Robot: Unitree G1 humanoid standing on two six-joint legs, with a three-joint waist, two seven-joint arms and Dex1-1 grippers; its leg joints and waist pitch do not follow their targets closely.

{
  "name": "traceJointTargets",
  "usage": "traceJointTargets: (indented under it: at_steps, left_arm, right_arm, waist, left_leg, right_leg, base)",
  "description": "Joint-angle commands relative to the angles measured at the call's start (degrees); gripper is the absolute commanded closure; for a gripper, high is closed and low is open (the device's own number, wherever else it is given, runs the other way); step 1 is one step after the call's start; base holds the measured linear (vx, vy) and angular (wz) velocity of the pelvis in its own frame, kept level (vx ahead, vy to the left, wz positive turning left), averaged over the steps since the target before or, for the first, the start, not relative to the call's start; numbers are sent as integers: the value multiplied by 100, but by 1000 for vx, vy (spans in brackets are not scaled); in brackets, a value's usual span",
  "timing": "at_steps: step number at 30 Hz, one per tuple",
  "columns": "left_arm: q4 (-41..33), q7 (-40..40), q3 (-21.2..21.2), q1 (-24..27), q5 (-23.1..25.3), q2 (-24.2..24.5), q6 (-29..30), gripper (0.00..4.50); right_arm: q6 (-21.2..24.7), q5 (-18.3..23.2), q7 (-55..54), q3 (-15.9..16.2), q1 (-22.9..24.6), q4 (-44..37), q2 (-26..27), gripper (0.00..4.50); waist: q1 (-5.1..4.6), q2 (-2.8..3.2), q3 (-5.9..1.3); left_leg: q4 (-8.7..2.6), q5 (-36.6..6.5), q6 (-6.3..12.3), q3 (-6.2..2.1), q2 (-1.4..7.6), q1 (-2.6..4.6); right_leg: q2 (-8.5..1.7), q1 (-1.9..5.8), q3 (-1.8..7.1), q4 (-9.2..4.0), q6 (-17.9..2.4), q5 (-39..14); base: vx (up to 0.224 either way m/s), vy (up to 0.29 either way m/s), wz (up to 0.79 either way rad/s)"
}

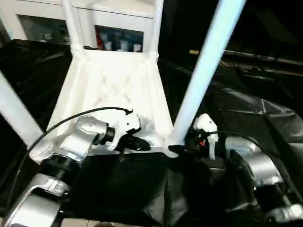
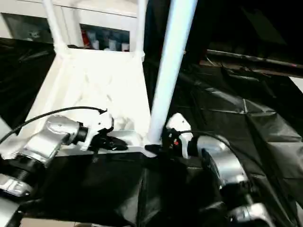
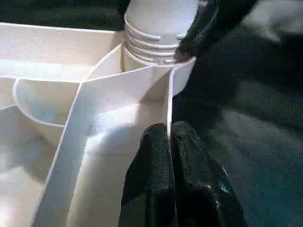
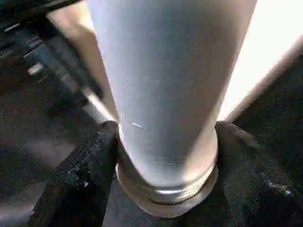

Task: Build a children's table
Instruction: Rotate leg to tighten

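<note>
Surface: black sheeting (image 1: pixel 265 118). Right gripper (image 4: pixel 165 156): fingers clasping the near-right leg (image 1: pixel 203 71) at its collar; leg rises upright, leaning slightly. Left gripper (image 3: pixel 170 142): pinched closed on the near rim of upturned tabletop (image 1: pixel 113 80), long axis running away.

No readable text, label, brand, number or sign is found. Coloured items behind the cabinet (image 1: pixel 118 28) glass, beyond the table top (image 1: pixel 113 90), are too blurred for any lettering to be made out. The legs and top are seen plain white, unmarked.
</note>
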Motion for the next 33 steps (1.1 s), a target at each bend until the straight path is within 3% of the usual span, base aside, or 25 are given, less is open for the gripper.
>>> traceJointTargets:
  at_steps: [1,2,3,6,9,11,12,16,19,20,21,23,24,28,31,32,33]
  left_arm:
    - [297,813,-84,-100,227,-399,189,450]
    - [325,916,-81,-119,236,-477,217,450]
    - [440,1330,-73,-201,263,-852,369,450]
    - [584,1733,-118,-290,336,-1256,451,450]
    - [587,1802,-192,-294,368,-1424,442,450]
    - [579,1777,-256,-278,420,-1484,383,450]
    - [591,1765,-267,-275,432,-1491,358,450]
    - [583,1719,-231,-253,457,-1420,286,450]
    - [320,1044,-301,-128,385,-986,27,450]
    - [207,712,-333,-78,340,-804,-116,450]
    - [171,568,-346,-62,320,-737,-209,450]
    - [67,371,-354,-33,316,-543,-162,450]
    - [38,310,-353,-26,314,-480,-161,450]
    - [-76,-38,-303,-12,287,-112,-197,450]
    - [5,-74,-248,-48,277,-47,-176,450]
    - [47,-64,-223,-67,277,-40,-184,406]
    - [108,-52,-210,-95,279,-25,-90,395]
  right_arm:
    - [91,-65,-612,120,36,131,390,173]
    - [130,-76,-784,80,34,161,477,173]
    - [211,-188,-1718,-164,-37,342,903,173]
    - [335,-217,-2612,-448,-215,609,1318,174]
    - [251,-265,-2818,-431,-315,700,1487,174]
    - [127,-383,-2817,-295,-335,667,1559,174]
    - [85,-402,-2725,-232,-332,649,1558,139]
    - [73,-355,-2608,-261,-329,595,1549,87]
    - [-67,-405,-2152,-127,-316,471,1206,87]
    - [-86,-396,-1875,-82,-296,388,1037,87]
    - [-92,-402,-1750,-63,-286,353,964,87]
    - [-83,-355,-1361,1,-221,181,724,87]
    - [-78,-332,-1224,22,-195,113,638,87]
    - [-77,-157,-248,150,0,-330,8,87]
    - [-118,-117,-49,114,-28,-286,-159,87]
    - [-146,-118,-6,106,-47,-259,-190,70]
    - [-150,-117,32,95,-73,-235,-208,70]
  waist:
    - [-31,39,-219]
    - [-39,26,-219]
    - [-47,20,-221]
    - [-92,15,-229]
    - [-126,51,-241]
    - [-129,44,-249]
    - [-122,78,-256]
    - [-122,60,-256]
    - [-116,75,-262]
    - [-150,56,-265]
    - [-145,70,-269]
    - [-145,79,-285]
    - [-128,83,-302]
    - [-80,81,-299]
    - [-76,81,-287]
    - [-70,82,-278]
    - [-69,91,-276]
  left_leg:
    - [-473,-1408,-66,-29,158,31]
    - [-476,-1551,-128,-51,154,34]
    - [-479,-1596,-136,-60,143,31]
    - [-486,-1642,-170,-84,136,27]
    - [-490,-1590,-149,-81,139,15]
    - [-487,-1529,-108,-72,133,3]
    - [-489,-1386,-61,-72,133,-20]
    - [-485,-1350,8,-57,132,-21]
    - [-495,-1392,28,-76,138,-26]
    - [-507,-1297,51,-84,144,-80]
    - [-501,-1247,60,-84,146,-79]
    - [-463,-1078,111,-50,154,-23]
    - [-437,-755,205,-41,151,-29]
    - [-409,-516,434,-12,162,2]
    - [-412,-653,392,-6,161,-2]
    - [-421,-747,340,-8,166,1]
    - [-426,-795,306,-10,168,6]
  right_leg:
    - [-297,184,252,-504,-969,-1927]
    - [-308,178,246,-535,-827,-2292]
    - [-311,172,246,-566,-709,-2491]
    - [-311,153,239,-603,-555,-2695]
    - [-290,151,245,-583,-602,-2309]
    - [-280,163,250,-567,-626,-2109]
    - [-275,192,251,-531,-681,-1831]
    - [-278,204,252,-520,-783,-1703]
    - [-289,221,245,-532,-772,-1783]
    - [-283,254,244,-494,-791,-1611]
    - [-287,258,242,-490,-812,-1545]
    - [-279,218,263,-458,-975,-1135]
    - [-264,258,261,-368,-1163,-507]
    - [-262,273,260,-312,-1393,32]
    - [-276,277,258,-335,-1435,-221]
    - [-284,271,260,-354,-1424,-391]
    - [-283,269,260,-358,-1410,-466]
  base:
    - [0,0,0]
    - [-57,1,-1]
    - [0,0,0]
    - [0,0,0]
    - [0,0,0]
    - [0,0,0]
    - [0,0,0]
    - [0,0,0]
    - [0,0,0]
    - [0,0,0]
    - [0,0,0]
    - [0,0,0]
    - [0,0,0]
    - [0,0,0]
    - [0,0,0]
    - [0,0,0]
    - [0,0,0]
